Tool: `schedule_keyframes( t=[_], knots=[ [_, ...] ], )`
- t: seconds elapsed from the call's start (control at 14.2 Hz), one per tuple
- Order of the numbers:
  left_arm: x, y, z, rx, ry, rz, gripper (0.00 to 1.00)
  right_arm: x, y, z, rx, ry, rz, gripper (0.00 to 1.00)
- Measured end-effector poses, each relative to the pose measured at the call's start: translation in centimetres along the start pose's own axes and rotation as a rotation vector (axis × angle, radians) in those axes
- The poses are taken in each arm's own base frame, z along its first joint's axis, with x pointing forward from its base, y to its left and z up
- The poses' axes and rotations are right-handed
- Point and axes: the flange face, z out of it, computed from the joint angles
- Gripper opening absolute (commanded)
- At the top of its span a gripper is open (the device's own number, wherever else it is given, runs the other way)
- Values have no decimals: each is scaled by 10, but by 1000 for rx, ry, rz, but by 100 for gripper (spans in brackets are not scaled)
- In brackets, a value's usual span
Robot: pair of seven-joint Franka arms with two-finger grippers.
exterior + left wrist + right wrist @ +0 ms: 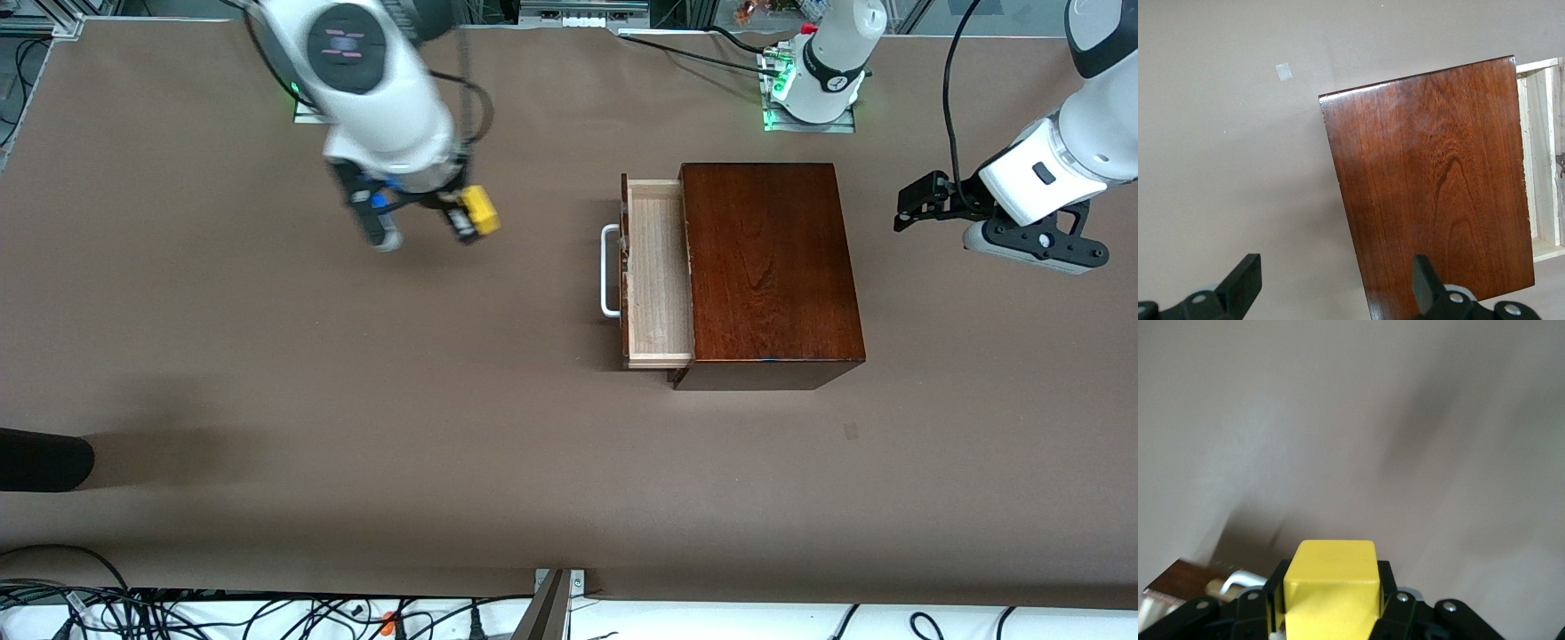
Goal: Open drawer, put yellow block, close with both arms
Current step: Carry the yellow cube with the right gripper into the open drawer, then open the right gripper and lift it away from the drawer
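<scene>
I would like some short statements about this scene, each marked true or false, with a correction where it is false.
1. The right gripper holds the yellow block above bare table. True.
2. The drawer is fully shut. False: it stands pulled out of the box, its tray showing.
3. The block already lies in the drawer. False: the tray shows nothing in it; the block is in the right gripper, up in the air toward the right arm's end of the table.
4. The left gripper is open and holds nothing. True: it hangs past the box at the left arm's end.
5. The drawer's white handle faces the right arm's end of the table. True.
</scene>
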Motion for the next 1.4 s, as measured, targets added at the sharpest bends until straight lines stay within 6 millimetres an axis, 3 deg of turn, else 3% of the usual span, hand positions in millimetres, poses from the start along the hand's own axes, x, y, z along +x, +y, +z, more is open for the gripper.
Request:
schedule_keyframes(
  t=[0.28, 0.42, 0.56, 0.77, 1.12, 1.33, 1.4],
  knots=[
    [0, 0, 0, 0, 0, 1, 100, -97, -19, 33, 30, -71, 197, 0],
    [0, 1, 0, 0, -1, 1, 100, -131, -23, 52, 40, -100, 245, 0],
    [-1, 0, 0, -1, -6, 1, 100, -152, -26, 73, 47, -122, 278, 0],
    [-1, 0, 1, -2, -12, 0, 100, -169, -30, 103, 47, -135, 291, 0],
    [-2, 1, 1, -2, -15, 1, 100, -174, -44, 163, 54, -115, 304, 0],
    [-2, 1, 1, -2, -16, 1, 100, -179, -46, 186, 59, -120, 312, 0],
    [-2, 1, 1, -2, -16, 2, 100, -181, -47, 191, 61, -120, 313, 10]
  ],
)
